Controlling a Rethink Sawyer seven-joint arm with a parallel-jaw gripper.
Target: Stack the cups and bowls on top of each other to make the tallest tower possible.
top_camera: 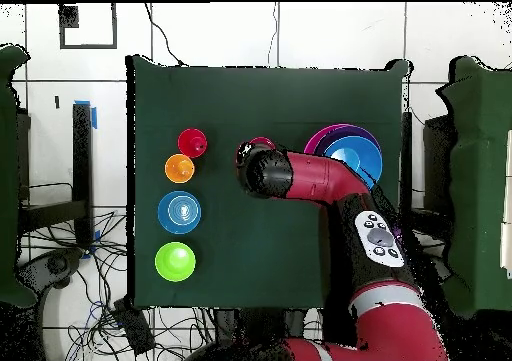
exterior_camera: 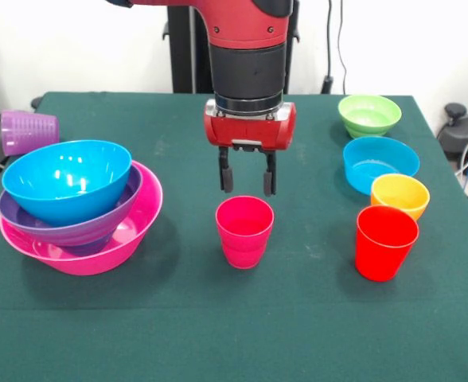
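Bright, even overhead light; soft short shadows under bowls on counter (exterior_camera: pixel 298 318); mild glare on blue bowl (exterior_camera: pixel 67 179); front view sharp, no blur.

A glossy magenta-pink tapered plastic cup (exterior_camera: pixel 244 231) stands upright, mouth up, mid-table. Off to one side, the nested tower (exterior_camera: pixel 79 207) sits tilted: a huge pink plastic bowl (exterior_camera: pixel 142 219) at the base, a large purple bowl (exterior_camera: pixel 59 227) inside it, a large bright blue bowl (exterior_camera: pixel 67 179) on top. Behind the tower, a translucent purple ribbed cup (exterior_camera: pixel 29 131) lies on its side near the table edge. On the opposite side runs a line of four: a green bowl (exterior_camera: pixel 368 114) farthest back, a cyan bowl (exterior_camera: pixel 380 163), a small orange cup (exterior_camera: pixel 399 195) touching it, then an upright red tapered cup (exterior_camera: pixel 386 242) at the front.
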